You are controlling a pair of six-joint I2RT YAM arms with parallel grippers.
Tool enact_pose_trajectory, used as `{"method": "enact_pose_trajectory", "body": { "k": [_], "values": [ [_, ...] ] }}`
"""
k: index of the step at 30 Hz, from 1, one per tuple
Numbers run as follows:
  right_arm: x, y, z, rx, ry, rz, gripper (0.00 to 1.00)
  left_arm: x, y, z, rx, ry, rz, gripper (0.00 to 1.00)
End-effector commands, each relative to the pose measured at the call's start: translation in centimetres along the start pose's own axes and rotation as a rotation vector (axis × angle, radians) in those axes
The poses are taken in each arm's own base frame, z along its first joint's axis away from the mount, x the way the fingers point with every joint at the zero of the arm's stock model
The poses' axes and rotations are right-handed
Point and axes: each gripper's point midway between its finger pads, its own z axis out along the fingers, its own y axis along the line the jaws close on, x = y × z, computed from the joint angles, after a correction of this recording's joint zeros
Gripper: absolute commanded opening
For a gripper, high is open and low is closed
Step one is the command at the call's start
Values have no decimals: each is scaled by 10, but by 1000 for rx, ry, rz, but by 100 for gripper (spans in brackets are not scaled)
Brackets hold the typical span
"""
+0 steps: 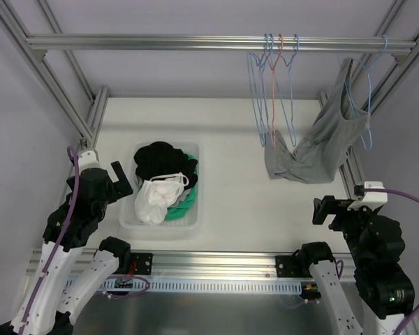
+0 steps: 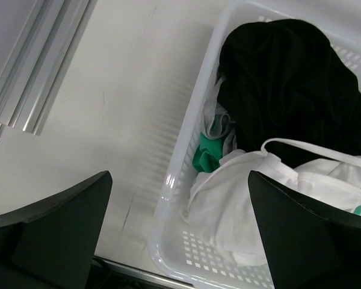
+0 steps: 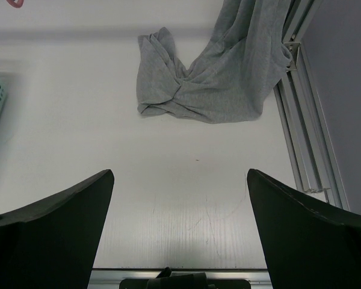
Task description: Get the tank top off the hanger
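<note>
A grey tank top [image 1: 321, 143] hangs by one strap from a light blue hanger [image 1: 367, 112] at the right end of the overhead rail. Its lower half lies crumpled on the white table. The right wrist view shows the tank top [image 3: 222, 78] ahead of my right gripper [image 3: 180, 177], which is open, holds nothing and is well short of the cloth. In the top view the right gripper [image 1: 324, 210] sits near the table's front right. My left gripper [image 1: 119, 180] is open over the left side, beside the basket, with nothing between its fingers [image 2: 60, 229].
A white plastic basket [image 1: 195, 213] at centre left holds black, white and green clothes [image 2: 289, 90]. Several empty wire hangers [image 1: 272, 91] hang from the aluminium rail [image 1: 160, 42]. Frame posts run along both table sides [image 3: 307, 132].
</note>
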Motion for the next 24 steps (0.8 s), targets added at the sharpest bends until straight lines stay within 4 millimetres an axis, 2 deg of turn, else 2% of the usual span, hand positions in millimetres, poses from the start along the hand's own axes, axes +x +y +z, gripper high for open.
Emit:
{"method": "enact_pose_trajectory", "body": {
  "k": [1,9,15,24],
  "values": [
    [-19,3,7,-12,-60,0,99,-19,-4,0,21,-82,-33,99],
    [-30,-1,20,23,-68,-1,99,-19,6,-9,26,-141,-79,99],
    [-35,6,28,-4,-74,20,99,-16,3,-5,26,-118,-63,99],
    [-37,6,36,7,-78,37,99,-13,0,-3,34,-102,-52,99]
  ]
}}
